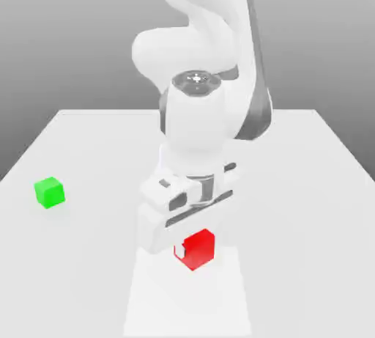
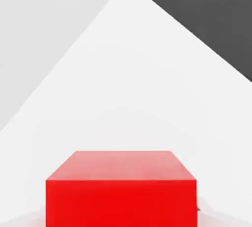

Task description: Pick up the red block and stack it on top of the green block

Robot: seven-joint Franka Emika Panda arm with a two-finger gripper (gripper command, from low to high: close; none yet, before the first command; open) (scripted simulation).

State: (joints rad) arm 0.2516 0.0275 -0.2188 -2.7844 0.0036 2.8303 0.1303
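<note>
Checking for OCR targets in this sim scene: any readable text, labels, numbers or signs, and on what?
None readable.
red block: plain matte faces, no marking.
green block: plain, no marking.
arm and gripper: white and grey shells, no lettering or logo.
table: blank white.

Bare table (image 1: 95,153) is lying open between the red block (image 1: 198,248) and the green block (image 1: 50,192), with nothing standing between them.
</note>
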